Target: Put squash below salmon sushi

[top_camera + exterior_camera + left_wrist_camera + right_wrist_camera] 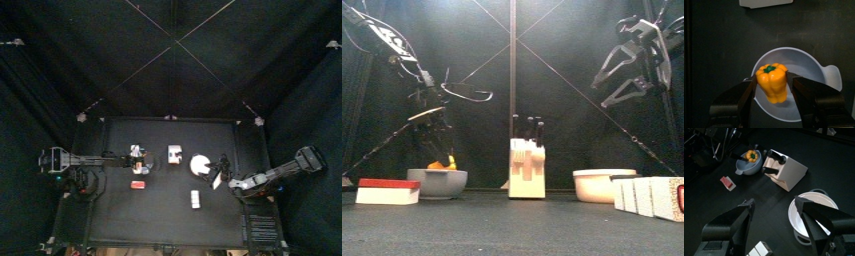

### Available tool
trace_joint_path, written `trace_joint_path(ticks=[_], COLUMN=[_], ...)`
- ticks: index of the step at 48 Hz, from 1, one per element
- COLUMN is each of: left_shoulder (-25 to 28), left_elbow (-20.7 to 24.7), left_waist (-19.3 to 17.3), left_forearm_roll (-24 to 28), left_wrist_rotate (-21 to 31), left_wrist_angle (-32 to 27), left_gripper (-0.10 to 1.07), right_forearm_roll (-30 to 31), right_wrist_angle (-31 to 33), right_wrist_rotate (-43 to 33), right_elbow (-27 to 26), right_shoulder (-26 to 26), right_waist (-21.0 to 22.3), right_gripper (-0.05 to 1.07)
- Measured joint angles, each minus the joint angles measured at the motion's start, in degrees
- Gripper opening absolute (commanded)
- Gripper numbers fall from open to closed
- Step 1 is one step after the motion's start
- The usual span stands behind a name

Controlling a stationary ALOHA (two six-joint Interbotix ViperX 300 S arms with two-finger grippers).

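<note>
You have the squash (pixel 773 82) clamped between the left gripper (pixel 774 90) jaws, just above the grey bowl (pixel 811 70). Salmon sushi (pixel 728 183) lies nearby on the table. The right gripper (pixel 774 210) hangs spread and empty.

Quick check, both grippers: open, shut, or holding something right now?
Left gripper: shut on the squash, above the grey bowl.
Right gripper: open, holding nothing, raised above the table.

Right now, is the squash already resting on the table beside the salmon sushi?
No, the left hand grips the squash above the bowl.
</note>
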State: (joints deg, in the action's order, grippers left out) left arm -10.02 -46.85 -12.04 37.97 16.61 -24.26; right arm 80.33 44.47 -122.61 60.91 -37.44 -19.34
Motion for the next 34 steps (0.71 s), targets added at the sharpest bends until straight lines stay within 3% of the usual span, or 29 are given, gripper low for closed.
trace_joint_path(ticks=[13,20,25,34], left_shoulder=[-4.2,-8.3,-11.0,-11.1], left_elbow=[0.5,0.5,0.4,0.5], left_waist=[2.9,6.2,10.7,18.0], left_forearm_roll=[-3.1,-5.4,-8.0,-13.6], left_wrist_rotate=[0.2,0.3,0.2,0.2], left_wrist_angle=[-4.4,-4.7,-4.9,-5.1], left_gripper=[0.83,0.83,0.83,0.83], right_forearm_roll=[0.0,0.0,0.1,-0.8], right_wrist_angle=[-0.1,-0.1,-0.1,-0.1], right_wrist_rotate=[0.0,0.0,0.4,0.4], right_elbow=[0.2,0.2,0.3,1.0], right_shoulder=[0.0,0.0,0.0,-0.6], right_waist=[0.0,0.1,0.1,0.1], right_gripper=[0.95,0.95,0.95,0.95])
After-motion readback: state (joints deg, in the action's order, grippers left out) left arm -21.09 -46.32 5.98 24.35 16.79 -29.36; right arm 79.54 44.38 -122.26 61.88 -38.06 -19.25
